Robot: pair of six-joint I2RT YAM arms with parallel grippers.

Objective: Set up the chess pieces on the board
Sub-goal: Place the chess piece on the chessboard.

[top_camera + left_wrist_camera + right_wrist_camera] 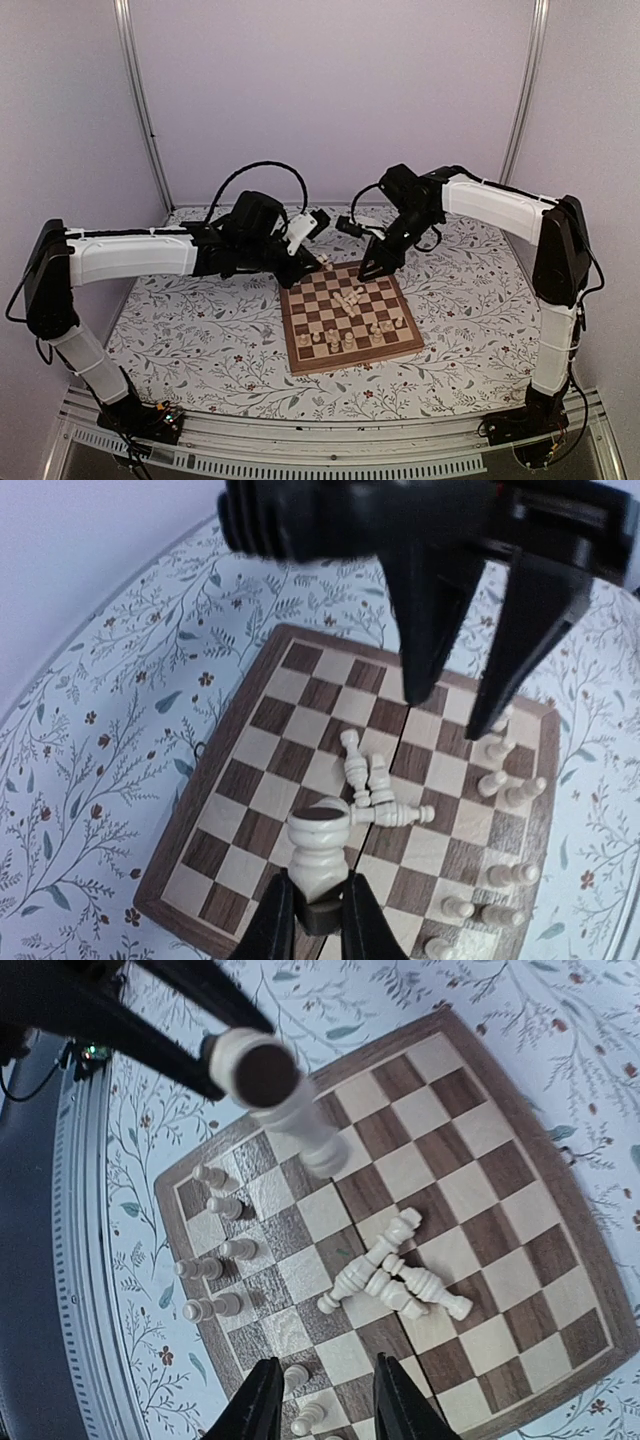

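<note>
The board (322, 352) lies on the cloth between both arms. My left gripper (318, 912) is shut on a cream chess piece (318, 845), holding it by its dark felt base so the top faces outward. It hangs above the board's far left corner, and the piece (285, 1100) also shows in the right wrist view. My right gripper (325, 1405) is open and empty over the board's far edge. Three pieces (400, 1275) lie toppled in a heap mid-board. Several pieces (215, 1250) stand in rows by the near edge.
A floral tablecloth (200, 330) covers the table around the board (240, 780). A metal rail (300, 445) runs along the near edge by the arm bases. The two grippers (345, 265) hang close together over the board's far side.
</note>
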